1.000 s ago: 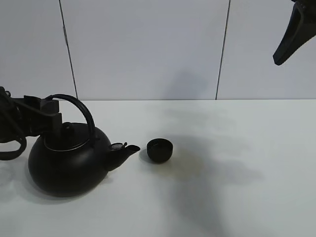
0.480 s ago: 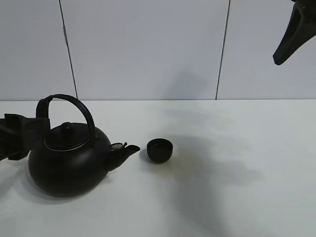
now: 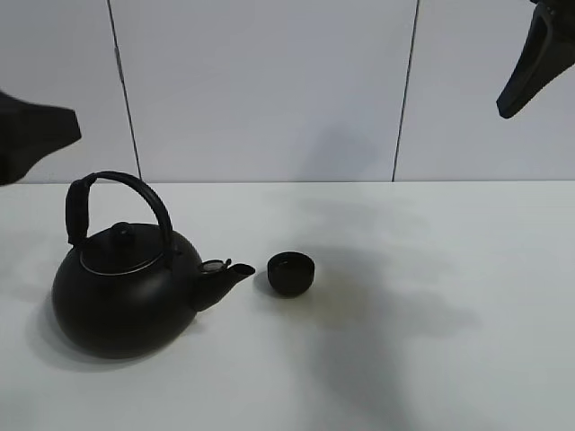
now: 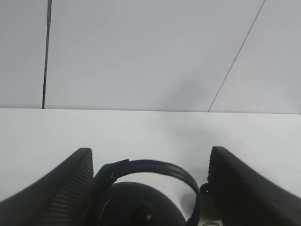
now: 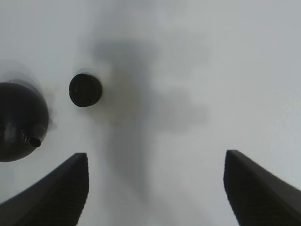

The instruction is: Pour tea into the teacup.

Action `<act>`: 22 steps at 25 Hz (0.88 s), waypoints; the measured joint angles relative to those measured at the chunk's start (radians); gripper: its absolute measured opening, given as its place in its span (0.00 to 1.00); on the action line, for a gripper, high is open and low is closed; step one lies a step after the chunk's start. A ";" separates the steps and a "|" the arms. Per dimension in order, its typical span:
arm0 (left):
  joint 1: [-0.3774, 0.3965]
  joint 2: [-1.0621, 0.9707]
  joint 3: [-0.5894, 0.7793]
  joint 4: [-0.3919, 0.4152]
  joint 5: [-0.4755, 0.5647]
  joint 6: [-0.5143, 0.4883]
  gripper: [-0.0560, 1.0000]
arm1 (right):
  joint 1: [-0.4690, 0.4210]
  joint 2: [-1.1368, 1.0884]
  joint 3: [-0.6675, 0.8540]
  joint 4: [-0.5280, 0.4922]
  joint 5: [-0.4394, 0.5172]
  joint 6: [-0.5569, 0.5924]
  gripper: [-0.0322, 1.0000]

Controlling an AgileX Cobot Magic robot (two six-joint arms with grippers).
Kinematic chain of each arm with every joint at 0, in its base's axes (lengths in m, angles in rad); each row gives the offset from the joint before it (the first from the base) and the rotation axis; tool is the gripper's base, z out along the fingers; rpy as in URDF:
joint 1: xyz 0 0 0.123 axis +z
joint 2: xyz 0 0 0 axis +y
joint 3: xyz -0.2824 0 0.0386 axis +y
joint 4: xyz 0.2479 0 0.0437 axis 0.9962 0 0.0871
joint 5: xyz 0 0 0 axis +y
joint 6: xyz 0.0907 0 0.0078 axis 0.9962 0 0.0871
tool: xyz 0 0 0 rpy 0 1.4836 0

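The big black kettle (image 3: 126,292) with an arched handle (image 3: 135,184) stands upright on the white table (image 3: 431,359), its spout pointing right. The small matte-black teacup (image 3: 292,273) stands just right of the spout, apart from it. My left gripper (image 3: 31,135) hangs above and left of the kettle. In the left wrist view it (image 4: 150,151) is open and empty, with the kettle handle (image 4: 155,167) below it between the fingers. My right gripper (image 3: 532,67) is high at the far right. It (image 5: 156,156) is open and empty, looking down on the teacup (image 5: 85,90) and kettle (image 5: 19,122).
A pale panelled wall (image 3: 269,90) stands behind the table. My arms cast soft shadows on the table right of the teacup.
My left gripper has left the kettle handle, drawn back to the left, then risen well above the table. Kettle, teacup and right gripper have not moved.
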 joint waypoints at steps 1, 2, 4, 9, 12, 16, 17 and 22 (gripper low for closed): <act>0.000 -0.034 -0.033 0.006 0.083 -0.002 0.53 | 0.000 0.000 0.000 0.000 0.000 0.000 0.56; 0.000 -0.070 -0.081 0.015 0.192 -0.004 0.53 | 0.000 0.000 0.000 0.000 0.000 0.000 0.56; 0.000 -0.118 -0.192 0.045 0.428 -0.011 0.53 | 0.000 0.000 0.000 0.000 0.000 0.000 0.56; 0.000 -0.117 -0.509 0.063 0.864 -0.038 0.53 | 0.000 0.000 0.000 0.002 0.000 0.000 0.56; -0.002 -0.066 -0.660 0.019 1.075 -0.057 0.53 | 0.000 0.000 0.000 0.002 0.000 0.000 0.56; -0.002 0.067 -0.818 -0.102 1.316 -0.063 0.53 | 0.000 0.000 0.000 0.002 0.014 0.000 0.56; -0.002 0.105 -0.853 -0.134 1.361 -0.063 0.53 | 0.000 0.000 0.000 0.002 0.018 0.000 0.56; -0.002 0.252 -1.019 -0.192 1.574 -0.063 0.53 | 0.000 0.000 0.000 0.002 0.021 0.000 0.56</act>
